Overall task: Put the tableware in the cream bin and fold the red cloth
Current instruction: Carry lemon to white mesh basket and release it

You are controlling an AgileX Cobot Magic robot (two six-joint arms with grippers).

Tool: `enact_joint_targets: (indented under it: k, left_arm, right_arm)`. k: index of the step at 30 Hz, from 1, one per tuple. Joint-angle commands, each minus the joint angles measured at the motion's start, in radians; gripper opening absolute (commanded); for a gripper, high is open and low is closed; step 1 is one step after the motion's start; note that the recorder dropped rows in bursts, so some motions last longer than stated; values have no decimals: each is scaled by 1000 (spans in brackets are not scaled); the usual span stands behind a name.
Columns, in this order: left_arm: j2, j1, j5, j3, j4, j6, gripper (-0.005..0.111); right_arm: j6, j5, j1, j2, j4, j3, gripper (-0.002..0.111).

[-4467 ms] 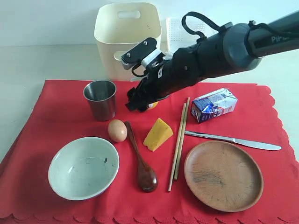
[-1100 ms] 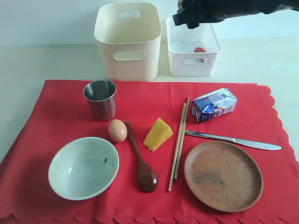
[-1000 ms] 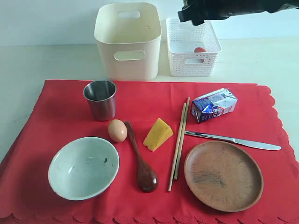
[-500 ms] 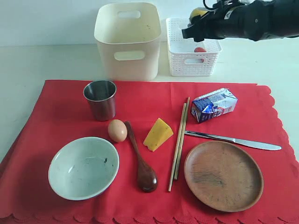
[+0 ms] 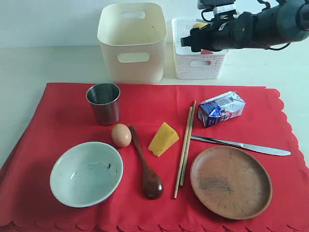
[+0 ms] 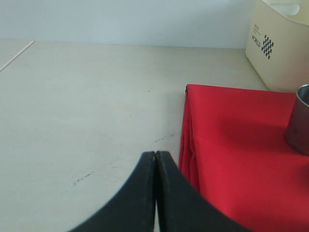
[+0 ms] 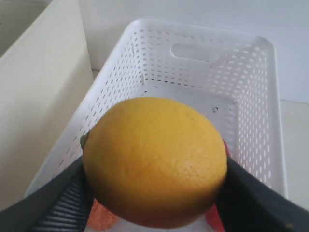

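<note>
Pale tabletop (image 6: pixel 72 121) | my right gripper (image 7: pixel 155 193) clamps a lemon (image 7: pixel 154 154) directly over the white lattice basket (image 7: pixel 241 72) | my left gripper (image 6: pixel 156 193) pinched together, empty, nearer the steel cup (image 6: pixel 299 118)

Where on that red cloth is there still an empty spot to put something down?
Bare red cloth lies between the steel cup and milk carton, and right of the carton, behind the knife. The middle is crowded: egg, spoon, cheese, chopsticks lie close together.

Brushed steel cup (image 5: pixel 103 104), glossy dark wooden spoon (image 5: pixel 151 183), matt grained wooden plate (image 5: pixel 231 182), smooth plastic cream bin (image 5: pixel 133 72), dimpled waxy lemon (image 7: pixel 154 162).
</note>
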Motion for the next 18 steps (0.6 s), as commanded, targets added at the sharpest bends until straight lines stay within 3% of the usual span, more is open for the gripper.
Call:
enact_joint_targets:
  k: [1,6,12,18]
  left_arm:
    - [8,-1,-7,-1,-5,0,1]
    - [8,-1,-7,-1,-5,0,1]
    - [8,-1,-7,-1,-5,0,1]
    - [8,-1,-7,-1,-5,0,1]
  right_arm:
    - [1,-3,-6,26,2,-20,0]
    - [1,-5,-6,33,5,-20,1]
    - [1,-1,-6,33,7,-20,29]
    - [1,-1,-6,33,7,-20,48]
